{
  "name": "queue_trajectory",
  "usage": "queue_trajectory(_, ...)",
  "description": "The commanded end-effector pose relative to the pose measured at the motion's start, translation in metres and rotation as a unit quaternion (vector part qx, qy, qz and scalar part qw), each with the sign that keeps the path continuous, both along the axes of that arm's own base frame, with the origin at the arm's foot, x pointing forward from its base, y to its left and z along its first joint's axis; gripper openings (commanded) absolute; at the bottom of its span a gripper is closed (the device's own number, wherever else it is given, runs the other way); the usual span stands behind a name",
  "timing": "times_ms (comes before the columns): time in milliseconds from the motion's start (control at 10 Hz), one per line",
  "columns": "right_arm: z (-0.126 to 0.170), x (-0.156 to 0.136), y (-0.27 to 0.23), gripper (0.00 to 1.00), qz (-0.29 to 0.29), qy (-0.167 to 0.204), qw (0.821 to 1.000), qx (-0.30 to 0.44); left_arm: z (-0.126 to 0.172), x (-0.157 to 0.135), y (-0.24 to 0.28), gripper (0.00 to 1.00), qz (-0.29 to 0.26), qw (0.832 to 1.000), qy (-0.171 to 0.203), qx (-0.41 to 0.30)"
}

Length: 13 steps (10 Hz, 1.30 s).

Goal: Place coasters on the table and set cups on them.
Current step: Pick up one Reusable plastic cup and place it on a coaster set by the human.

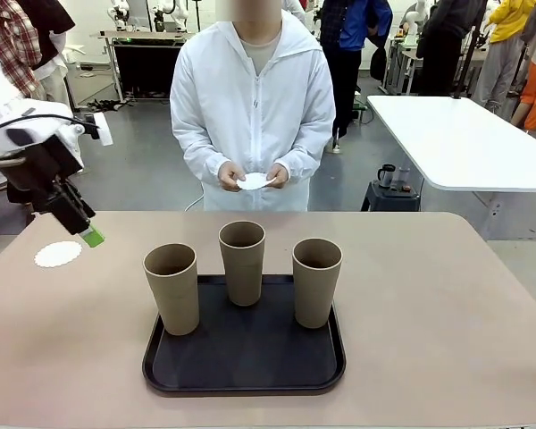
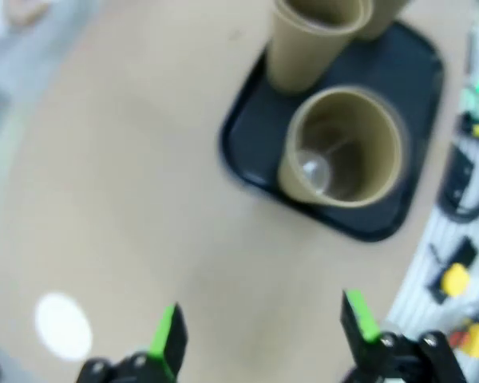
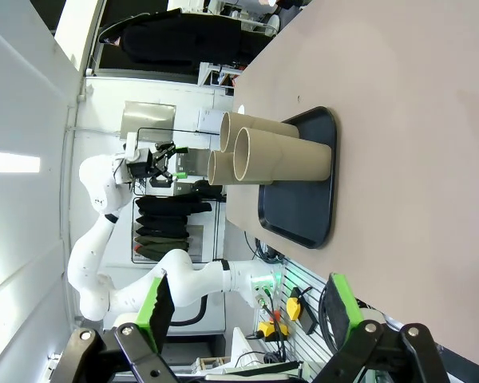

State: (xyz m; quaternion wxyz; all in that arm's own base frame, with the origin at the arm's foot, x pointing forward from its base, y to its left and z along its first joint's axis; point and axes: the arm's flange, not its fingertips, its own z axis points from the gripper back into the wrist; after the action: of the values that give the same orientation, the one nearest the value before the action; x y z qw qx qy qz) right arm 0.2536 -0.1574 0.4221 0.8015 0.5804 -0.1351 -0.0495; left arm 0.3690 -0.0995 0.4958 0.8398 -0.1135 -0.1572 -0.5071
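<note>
Black plastic tray (image 1: pixel 244 382), rounded corners, low raised rim, sits mid-table toward the robot's side. A white rectangular table (image 1: pixel 469 143) stands off to picture right behind; other people and racks are further back. A person in a white zip coat stands at the far edge. The person's hands (image 1: pixel 233 175) are together at waist height, pinching a thin round white paper doily. This is the held coaster (image 1: pixel 255 182), up off the table.

Large beige-tan tabletop (image 1: pixel 447 304): smooth, matte, rounded corners. Three tall tapered matte tan-brown tumblers, no handles, wider at the rim, all upright on the tray. The left cup (image 1: pixel 171 290) is on its left side, the middle cup (image 1: pixel 242 264) at the back, the right cup (image 1: pixel 316 284) right of centre. None touch each other.

Another round white paper doily with a scalloped lacy edge, the table coaster (image 1: pixel 57 255), lies flat on bare tabletop at far left. It is well apart from the tray, with nothing on it.

The left gripper (image 1: pixel 87 232), black with green pads, hangs tilted above the table just right of the table coaster. In the blurred left wrist view its jaws are spread wide with nothing between them, and the doily is a white smear at lower left.

The right gripper (image 3: pixel 247 307) is spread wide and empty over bare tabletop. Tray and cups lie well ahead of it, with nothing in between.
</note>
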Motion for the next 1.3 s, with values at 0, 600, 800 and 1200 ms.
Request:
queue_trajectory(0, 0.001, 0.000, 0.000, 1.00, -0.001, -0.001, 1.000, 0.005, -0.017, -0.008, 0.015, 1.00, -0.219, 0.969, -0.014, -0.111)
queue_trajectory(600, 0.001, 0.000, 0.000, 1.00, -0.001, -0.001, 1.000, 0.005, -0.048, 0.047, 0.055, 1.00, -0.304, 0.914, -0.067, -0.260)
queue_trajectory(800, 0.001, 0.000, 0.000, 1.00, -0.001, -0.001, 1.000, 0.005, -0.060, 0.048, 0.062, 1.00, -0.292, 0.910, -0.071, -0.287)
queue_trajectory(1200, 0.001, 0.000, 0.000, 1.00, -0.001, -0.001, 1.000, 0.005, -0.063, 0.046, 0.065, 1.00, -0.288, 0.912, -0.061, -0.284)
